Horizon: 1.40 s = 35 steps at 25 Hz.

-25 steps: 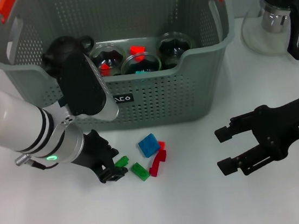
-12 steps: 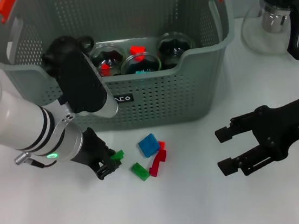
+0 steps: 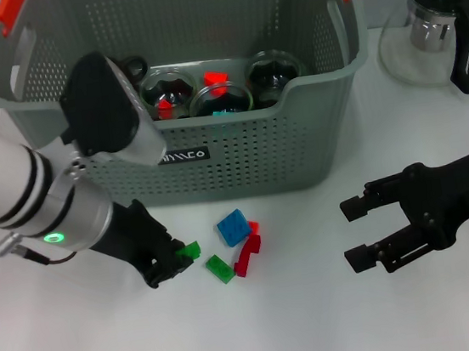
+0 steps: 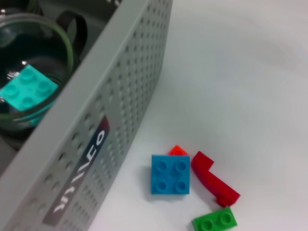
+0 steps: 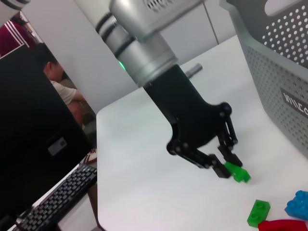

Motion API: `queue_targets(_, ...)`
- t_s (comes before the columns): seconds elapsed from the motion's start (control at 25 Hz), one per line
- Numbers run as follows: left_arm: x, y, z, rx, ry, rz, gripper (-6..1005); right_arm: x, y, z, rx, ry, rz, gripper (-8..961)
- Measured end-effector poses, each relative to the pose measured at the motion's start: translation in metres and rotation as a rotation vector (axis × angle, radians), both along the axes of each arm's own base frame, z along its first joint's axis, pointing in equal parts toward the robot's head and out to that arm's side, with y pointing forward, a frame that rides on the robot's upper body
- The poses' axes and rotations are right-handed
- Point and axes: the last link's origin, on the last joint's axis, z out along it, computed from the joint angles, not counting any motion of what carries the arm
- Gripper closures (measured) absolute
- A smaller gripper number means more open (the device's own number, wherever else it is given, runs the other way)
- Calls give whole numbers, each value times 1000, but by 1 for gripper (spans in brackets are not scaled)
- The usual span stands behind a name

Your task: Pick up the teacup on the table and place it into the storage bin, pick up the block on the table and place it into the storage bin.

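Nearest the robot, the left hand [image 3: 175, 260] is clamped on a small green plastic block [image 3: 191, 250], and the right wrist view shows the block [image 5: 237, 172] pinched at the fingertips with its lower edge just above the white counter [image 3: 304, 321]. To finish this step well, the lift should go straight up first, since the grip takes only one end of the block and a sideways swing could twist it loose; then carry it over the near wall and let go low inside, clear of the glass teacups. The right hand [image 3: 359, 230] hovers over the counter on the robot's right, its fingers spread wide and holding nothing. Just beside the left hand lie a second flat green block [image 3: 219, 268], a curved red piece [image 3: 248, 254] and a square blue studded block [image 3: 233, 227] (a small orange-red bit peeks from behind it). Beyond them stands the large grey-green perforated storage bin [image 3: 240, 153], with teacups and a turquoise block [image 4: 28, 92] already in it. Farthest right sits a glass teapot with black handle [image 3: 447, 25].

Compared with a second ago, the left arm has drawn back toward the robot's left and the green block, then lying free on the counter, is now in its hand; the right hand has hardly moved
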Motion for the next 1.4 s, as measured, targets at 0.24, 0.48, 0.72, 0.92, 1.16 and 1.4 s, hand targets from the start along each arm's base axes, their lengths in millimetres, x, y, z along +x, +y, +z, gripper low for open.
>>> queue_targets(0.24, 15, -10, 21, -38, -63, 6, 827, 1, 0, 0, -1, -1, 2, 27)
queue_targets(0.48, 45, -17, 49, -78, -190, -16, 811, 2, -1, 1, -3, -2, -1, 26)
queue_targets(0.72, 78, 5, 81, 41, -280, -61, 795, 3, -1, 1, -6, -5, -9, 26)
queue_targets(0.92, 107, 41, 102, 160, -398, -83, 781, 2, -1, 2, -3, -7, -7, 26)
queue_targets(1.16, 99, 105, 95, 286, -437, 35, 765, 2, 0, 1, -3, -8, 0, 27)
queue_targets(1.4, 80, 133, 87, 413, -428, 125, 749, 3, -1, 1, -6, -7, -5, 27)
